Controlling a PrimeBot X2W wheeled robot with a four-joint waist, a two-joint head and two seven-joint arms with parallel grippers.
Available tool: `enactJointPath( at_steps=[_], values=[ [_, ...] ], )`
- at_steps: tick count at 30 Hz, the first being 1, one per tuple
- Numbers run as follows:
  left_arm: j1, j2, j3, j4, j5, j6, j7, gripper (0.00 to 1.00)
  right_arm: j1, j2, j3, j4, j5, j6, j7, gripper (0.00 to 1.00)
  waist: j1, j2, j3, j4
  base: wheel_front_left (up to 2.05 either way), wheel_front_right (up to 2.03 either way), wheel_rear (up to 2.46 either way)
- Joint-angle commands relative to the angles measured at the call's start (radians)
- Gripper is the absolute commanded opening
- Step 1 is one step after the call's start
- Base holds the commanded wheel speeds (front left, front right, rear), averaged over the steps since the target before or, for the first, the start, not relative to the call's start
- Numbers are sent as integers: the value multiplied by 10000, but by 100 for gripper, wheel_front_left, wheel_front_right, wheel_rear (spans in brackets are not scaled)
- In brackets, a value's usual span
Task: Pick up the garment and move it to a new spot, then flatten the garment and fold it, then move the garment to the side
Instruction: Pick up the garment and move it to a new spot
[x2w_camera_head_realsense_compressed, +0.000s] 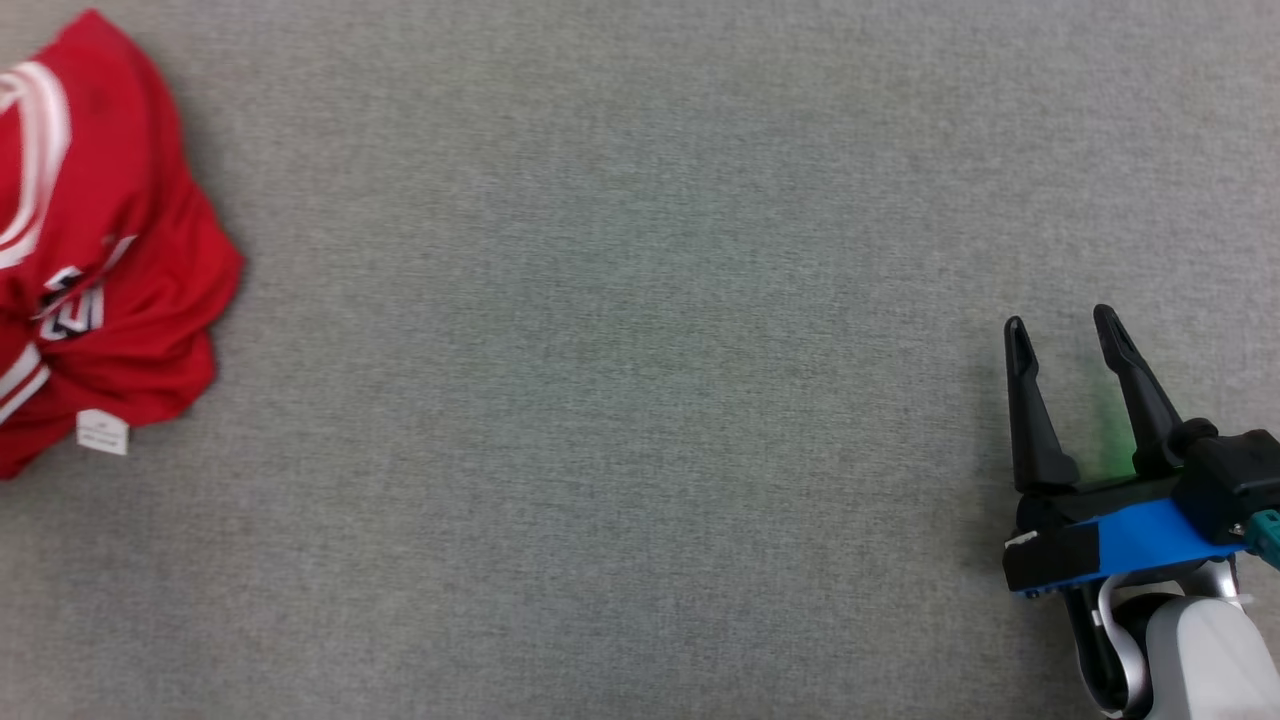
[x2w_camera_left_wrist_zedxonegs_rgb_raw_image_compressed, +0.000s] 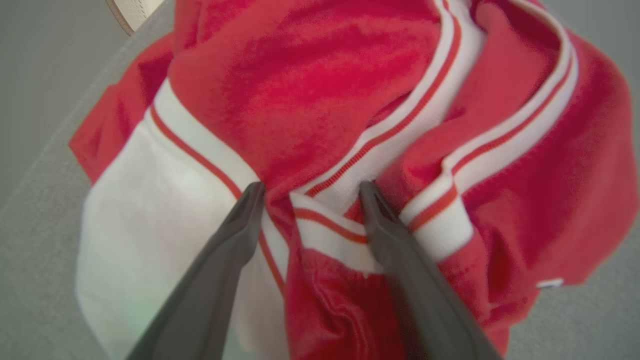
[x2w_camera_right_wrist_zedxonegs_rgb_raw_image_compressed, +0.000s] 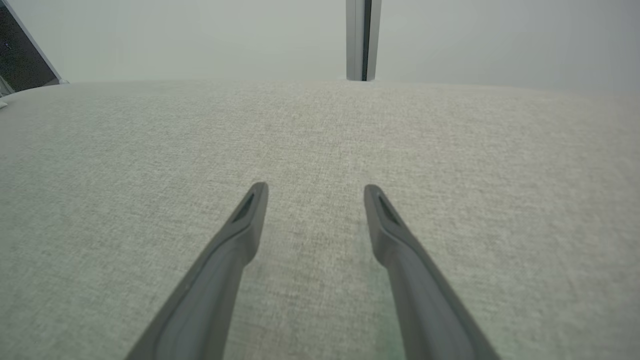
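Observation:
The garment (x2w_camera_head_realsense_compressed: 95, 250) is a red jersey with white and red striped trim, lying crumpled at the far left of the grey fabric surface (x2w_camera_head_realsense_compressed: 640, 400), with a small white tag at its lower edge. In the left wrist view the garment (x2w_camera_left_wrist_zedxonegs_rgb_raw_image_compressed: 320, 90) is close up, and my left gripper (x2w_camera_left_wrist_zedxonegs_rgb_raw_image_compressed: 310, 189) is open, its two fingertips straddling a bunched fold of striped trim. My right gripper (x2w_camera_head_realsense_compressed: 1060, 325) stands open at the lower right, far from the garment, with nothing between its fingers. In the right wrist view, my right gripper (x2w_camera_right_wrist_zedxonegs_rgb_raw_image_compressed: 315, 190) points over bare fabric.
The grey fabric surface (x2w_camera_right_wrist_zedxonegs_rgb_raw_image_compressed: 320, 150) ends at a far edge in the right wrist view, with a pale wall and a vertical grey post (x2w_camera_right_wrist_zedxonegs_rgb_raw_image_compressed: 363, 40) behind it. A pale rounded object (x2w_camera_left_wrist_zedxonegs_rgb_raw_image_compressed: 132, 12) lies past the garment, at the top left of the left wrist view.

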Motion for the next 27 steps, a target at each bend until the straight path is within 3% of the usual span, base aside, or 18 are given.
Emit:
enactJointPath(
  at_steps=[1,3,4,5,6,19,27],
  values=[
    [145,147,-38,50,142,145,51,100,-131,-34,1,-52,-34,5,-76,100,-1,0,176,-206,0,0,0],
    [375,225,-189,45,334,418,280,100,-113,-36,-16,-13,-33,5,-102,100,-1,0,146,-233,0,0,0],
    [446,257,-224,-18,368,501,369,57,-102,-36,-25,14,-32,5,-94,100,-1,0,122,-234,0,0,0],
    [472,259,-225,-106,377,543,367,34,-89,-34,-34,53,-28,5,-111,100,-1,0,78,-224,0,0,0],
    [509,233,-229,-193,346,579,408,0,-71,-34,-43,88,-20,5,-120,100,-1,0,10,-204,0,0,0],
    [-43,336,-322,-1634,688,121,-593,0,206,-37,-6,702,113,5,-494,100,-1,0,-1796,322,0,0,0],
    [-1172,434,-803,-2554,732,-352,-363,0,683,-37,-139,1240,23,5,-666,100,-1,0,-3115,383,0,0,0]
  ],
)
